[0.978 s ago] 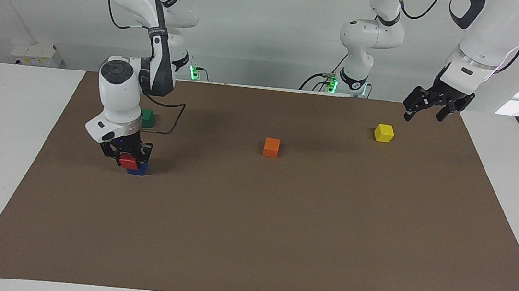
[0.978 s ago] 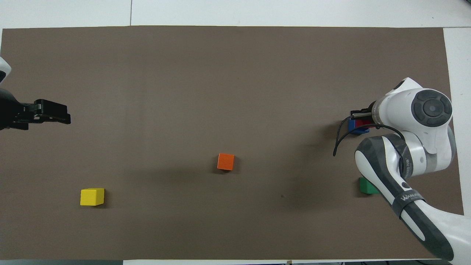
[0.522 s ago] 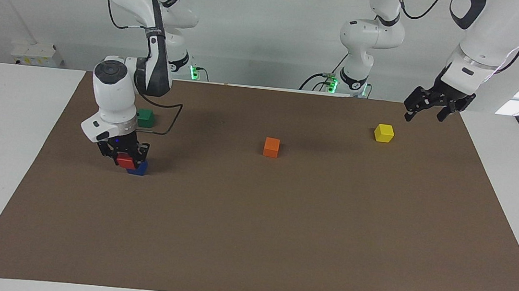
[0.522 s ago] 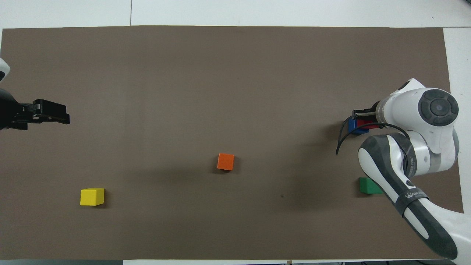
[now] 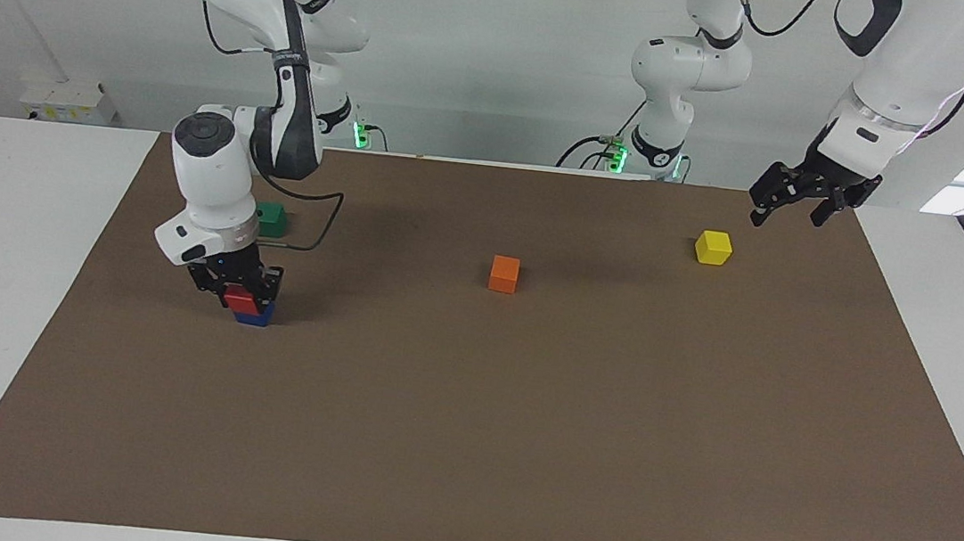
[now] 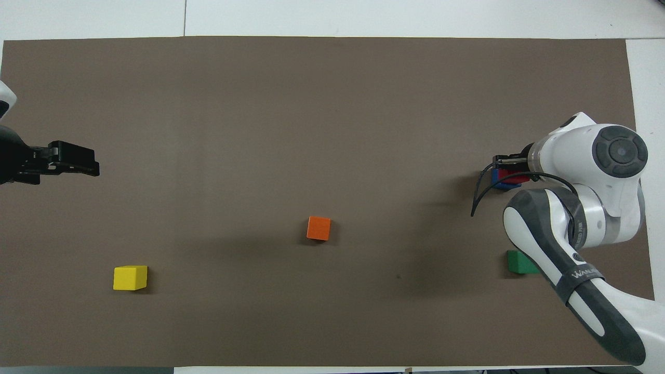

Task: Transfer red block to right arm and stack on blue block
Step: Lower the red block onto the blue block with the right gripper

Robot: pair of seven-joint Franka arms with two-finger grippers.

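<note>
Nearly finished, by the look of it. Handover to the right arm [image 5: 214, 180] apparently complete, since the red block [image 5: 243, 300] sits between the fingers of the right hand [image 5: 235, 285] and not with the left one. Resting now on top of the blue block [image 5: 254, 316], or so close above it that no gap shows in the facing view; sitting a little off toward the right arm's end of the tabletop [image 5: 467, 412], not squarely over the blue one. Both found at the right arm's end, farther from the robots than the green block [image 5: 271, 219].

Left to do, as a judgement only: opening the fingers fully, lifting straight up, and checking that the red block stays in place.

Right hand pointing down, fingers partly open and opening at two sides of the red block; from overhead, mostly hidden under the white wrist, with only a strip of red and blue visible [image 6: 506, 176].

Left hand [image 5: 798, 201] waiting up in the air above the mat's edge at the left arm's end, well away from the yellow block [image 5: 713, 247], fingers spread wide and holding nothing. Orange block [image 5: 504, 274] alone near the middle, not involved.
</note>
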